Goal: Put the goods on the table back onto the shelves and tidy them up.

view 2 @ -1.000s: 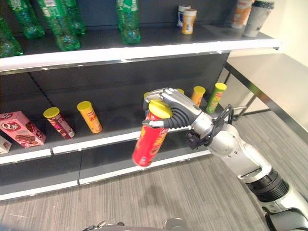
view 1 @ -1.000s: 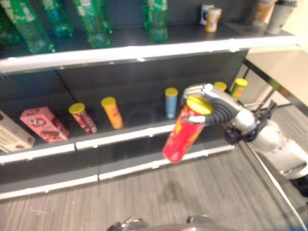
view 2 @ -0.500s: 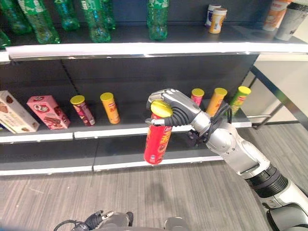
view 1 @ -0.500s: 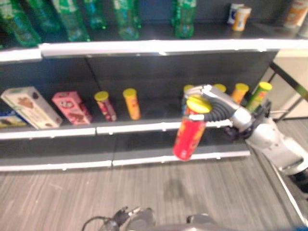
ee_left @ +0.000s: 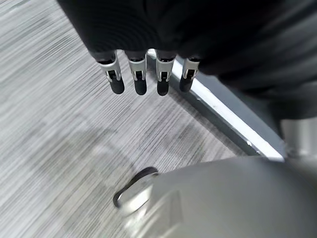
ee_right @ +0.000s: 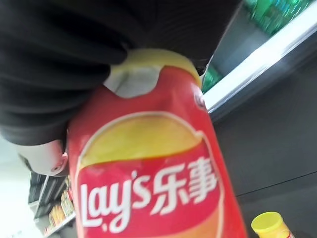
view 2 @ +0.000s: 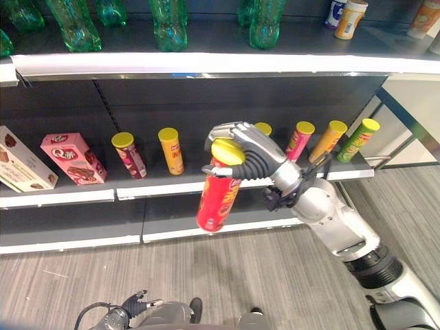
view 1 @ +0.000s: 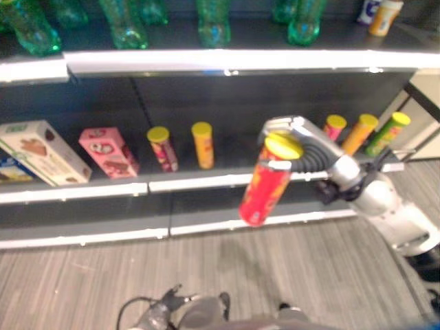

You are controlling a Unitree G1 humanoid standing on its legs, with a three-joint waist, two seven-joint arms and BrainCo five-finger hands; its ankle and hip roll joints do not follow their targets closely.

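Right now the right hand [view 2: 240, 148] is clenched around the top end of a tall red cylindrical chip can with a yellow lid [view 2: 218, 192], fingers wrapped over the lid rim. Can hangs in the air, tilted, lid end up toward 1 o'clock and base toward 7 o'clock, in front of the lower dark shelf [view 2: 82, 194] and clear of it. The right wrist view shows the same red can [ee_right: 148, 163] close up with the dark ribbed cover over its lid.

On the lower shelf, from 9 o'clock toward 3 o'clock: a white cardboard box with a brown picture [view 2: 20, 159], a pink cardboard box [view 2: 72, 158], a dark red chip can with a yellow lid [view 2: 128, 155], an orange chip can with a yellow lid [view 2: 170, 150], then behind the hand a yellow lid [view 2: 262, 128] of a can mostly hidden, a pink-red chip can [view 2: 299, 140], an orange-yellow chip can [view 2: 328, 141] and a green chip can [view 2: 359, 139]. All these cans stand upright.

Upper dark shelf [view 2: 206, 63] at 12 o'clock carries green plastic bottles [view 2: 168, 24] in a row, and two small cups [view 2: 346, 17] toward 1 o'clock.

Left hand [ee_left: 143, 74] hangs released, fingers straight and apart, over grey wood-grain floor [ee_left: 59, 129], holding nothing.
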